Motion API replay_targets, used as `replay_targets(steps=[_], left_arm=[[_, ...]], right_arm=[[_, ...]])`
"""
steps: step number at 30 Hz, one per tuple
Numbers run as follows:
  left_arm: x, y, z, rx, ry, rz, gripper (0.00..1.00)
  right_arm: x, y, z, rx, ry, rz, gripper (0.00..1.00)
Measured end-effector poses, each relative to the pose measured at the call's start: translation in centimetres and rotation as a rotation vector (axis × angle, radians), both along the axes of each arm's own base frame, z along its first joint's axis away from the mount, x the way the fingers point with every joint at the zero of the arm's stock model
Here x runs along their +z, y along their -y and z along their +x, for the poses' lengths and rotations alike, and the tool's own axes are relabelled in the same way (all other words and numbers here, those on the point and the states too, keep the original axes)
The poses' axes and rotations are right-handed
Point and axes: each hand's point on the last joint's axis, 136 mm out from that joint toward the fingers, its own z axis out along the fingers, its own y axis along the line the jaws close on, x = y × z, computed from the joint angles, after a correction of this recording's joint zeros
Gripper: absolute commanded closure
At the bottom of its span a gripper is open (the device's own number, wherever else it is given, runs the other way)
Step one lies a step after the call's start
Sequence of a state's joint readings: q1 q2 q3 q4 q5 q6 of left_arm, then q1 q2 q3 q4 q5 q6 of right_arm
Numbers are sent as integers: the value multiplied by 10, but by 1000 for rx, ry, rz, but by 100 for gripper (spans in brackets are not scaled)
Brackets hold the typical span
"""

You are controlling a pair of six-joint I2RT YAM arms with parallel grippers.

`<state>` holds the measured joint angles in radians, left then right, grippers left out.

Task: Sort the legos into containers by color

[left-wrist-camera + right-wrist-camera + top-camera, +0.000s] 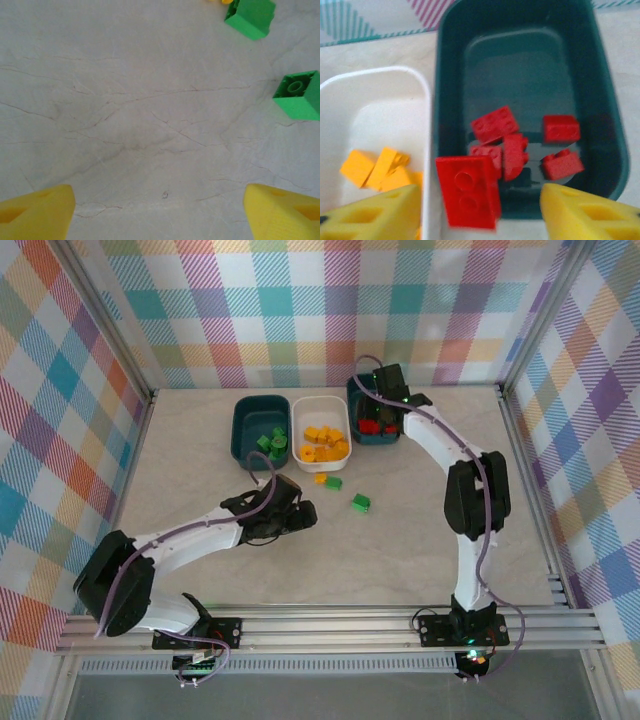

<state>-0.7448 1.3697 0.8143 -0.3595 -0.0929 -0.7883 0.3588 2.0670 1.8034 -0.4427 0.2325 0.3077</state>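
Left fingers (55, 210) spread wide, empty, over bare table (150, 125); two green legos (298, 95) at 1 and 2 o'clock. Right fingers (395, 210) wide apart above right teal tub (449, 75) holding red legos (560, 128). One blurred red lego (468, 192) between them, touching neither, over its 6 o'clock rim.

pale, faintly veined tabletop (180, 460) under even light, closed in by pastel plaid panels: left wall (50, 440), far wall (330, 310), right wall (600, 440); silver metal rails (340, 625) run along the near edge
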Motion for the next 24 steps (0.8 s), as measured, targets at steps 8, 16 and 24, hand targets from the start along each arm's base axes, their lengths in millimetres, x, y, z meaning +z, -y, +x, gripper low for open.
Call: replay_targets(steps=[8, 16, 24], left_arm=[[19, -11, -4, 11, 45, 0, 12], [-1, 9, -7, -63, -13, 35, 15], [-1, 103, 18, -315, 44, 100, 20]], right_arm=[[-19, 57, 33, -115, -47, -97, 32], [-67, 93, 51, -105, -160, -92, 52], [-103, 85, 41, -78, -235, -81, 80]])
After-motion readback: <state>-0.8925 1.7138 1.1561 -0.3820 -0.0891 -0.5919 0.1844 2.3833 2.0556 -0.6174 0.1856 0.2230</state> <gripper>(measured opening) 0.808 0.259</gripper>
